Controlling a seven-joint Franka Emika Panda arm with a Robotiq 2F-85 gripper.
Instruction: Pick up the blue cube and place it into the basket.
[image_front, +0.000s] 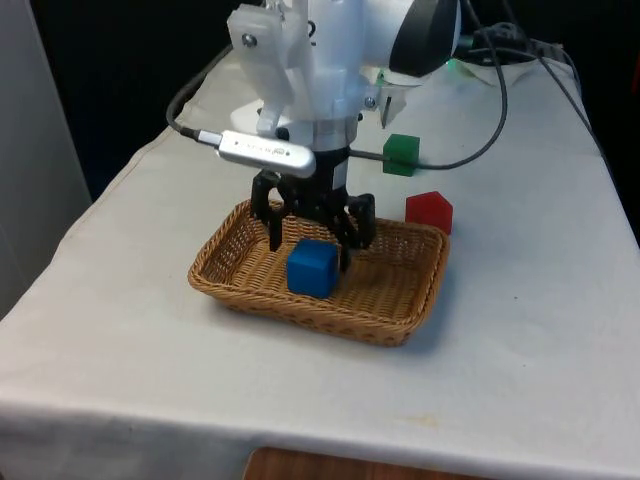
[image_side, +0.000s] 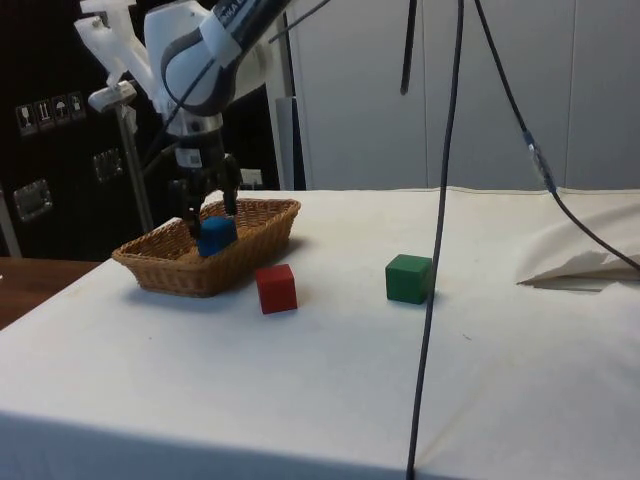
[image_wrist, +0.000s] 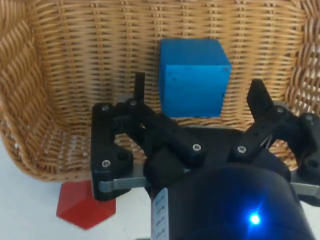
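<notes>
The gripper (image_front: 312, 238) hangs low inside the basket (image_front: 405, 325), pointing straight down, its two black fingers (image_wrist: 139, 90) spread wide with nothing between them. The blue cube (image_front: 311, 268) sits on the basket's woven floor, just in front of the fingertips and apart from them, as the wrist view shows (image_wrist: 193, 76). In the front view the cube lies toward the basket's near wall, a little left of its middle. The side view shows the gripper (image_side: 205, 215) standing right over the cube (image_side: 216, 236) within the basket (image_side: 170, 272). A red block (image_front: 429, 211) rests on the white cloth (image_front: 520, 330) just beside the basket's far right corner. A green cube (image_front: 401, 154) stands farther back on the cloth, well apart from the basket.
</notes>
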